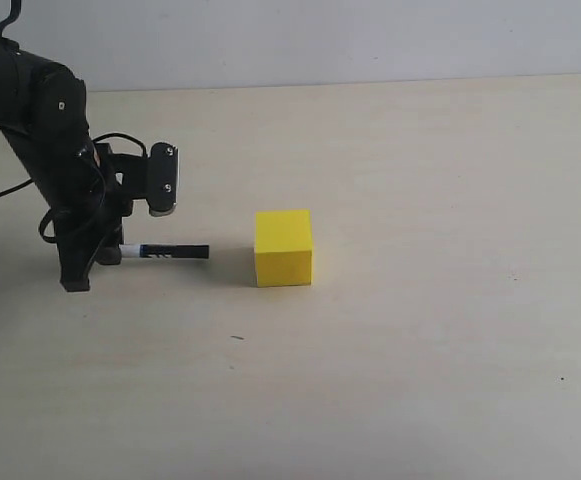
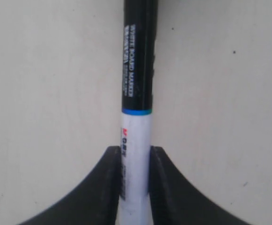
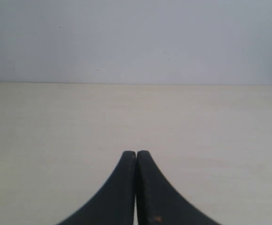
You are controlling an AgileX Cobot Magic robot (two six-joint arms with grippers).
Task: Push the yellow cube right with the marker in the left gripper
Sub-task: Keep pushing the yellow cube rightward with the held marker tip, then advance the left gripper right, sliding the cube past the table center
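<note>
Left claw [image 2: 136, 157] gripped the marker [image 2: 136, 70] by its white end, black cap jutting ahead low over the desk [image 1: 420, 350], its tip short of the yellow cube [image 1: 283, 248] beyond; a level, face-centred push seemed best, lest it twist.

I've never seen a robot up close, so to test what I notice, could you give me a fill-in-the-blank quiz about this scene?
1. The left pincer grips the marker by its ____ end.
2. The marker's black end points at a cube coloured ____.
3. The marker does ____ touch the cube.
4. The right pincer is shut and holds ____.
Missing words: white; yellow; not; nothing.
</note>
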